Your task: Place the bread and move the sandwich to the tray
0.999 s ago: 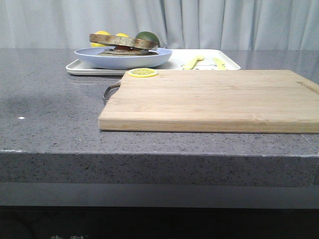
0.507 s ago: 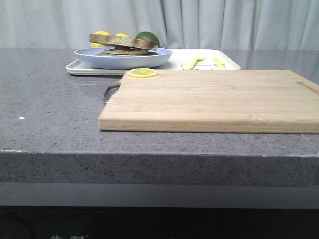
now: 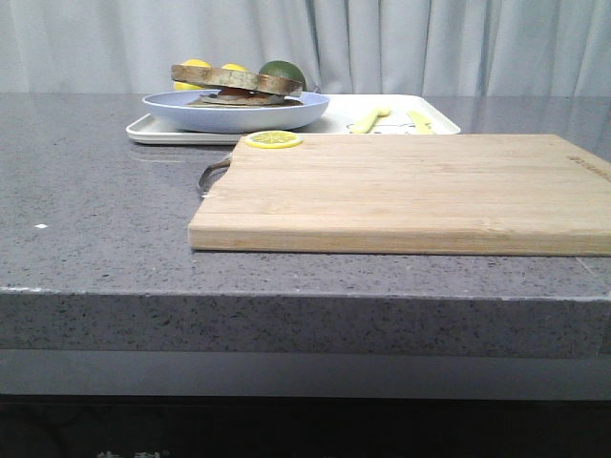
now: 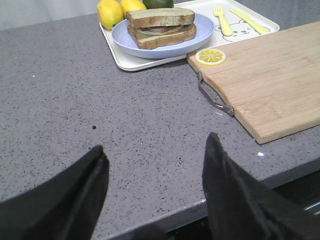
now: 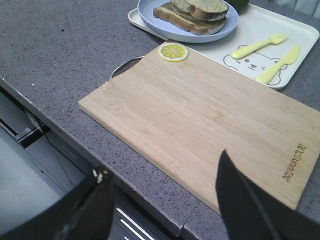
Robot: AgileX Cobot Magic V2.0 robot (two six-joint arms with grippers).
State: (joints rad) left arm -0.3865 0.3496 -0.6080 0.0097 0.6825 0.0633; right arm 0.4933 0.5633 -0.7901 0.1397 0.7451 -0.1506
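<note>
Sandwich (image 4: 161, 26): topped with bread (image 4: 160, 16), plated on tray (image 4: 131, 63), far worktop (image 4: 75, 110).
Board (image 5: 200, 120): lemon slice (image 5: 173, 51) at corner.
Left claw (image 4: 155, 192): apart, empty.
Right claw (image 5: 162, 207): apart, empty.

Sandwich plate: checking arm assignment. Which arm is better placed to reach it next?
Probably left. The sandwich plate sits at the tray's left end, with bare counter ahead of the open left gripper; the right gripper hovers near the cutting board.
</note>
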